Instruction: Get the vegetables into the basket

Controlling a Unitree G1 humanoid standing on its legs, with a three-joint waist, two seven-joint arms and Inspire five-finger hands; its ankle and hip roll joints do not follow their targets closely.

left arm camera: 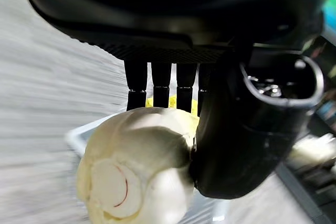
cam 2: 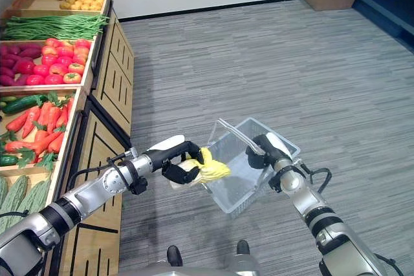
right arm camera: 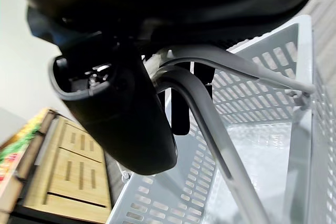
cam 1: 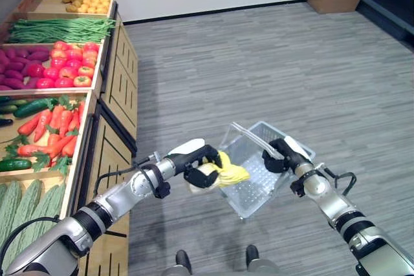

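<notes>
Clutched in the left hand (cam 1: pixel 197 163), a pale cabbage (left arm camera: pixel 137 169) with yellow leaves hangs at the near rim of the clear plastic basket (cam 1: pixel 249 189), fingers and thumb curled round it. Opposite, the right hand (cam 1: pixel 284 154) has its fingers wrapped round the basket's grey handles (right arm camera: pixel 210 108), holding the basket tilted above the grey floor (cam 1: pixel 272 63). Off to the left stand wooden crates of carrots (cam 1: pixel 55 127), cucumbers (cam 1: pixel 29 106), apples (cam 1: pixel 68 63) and green beans (cam 1: pixel 58 29).
</notes>
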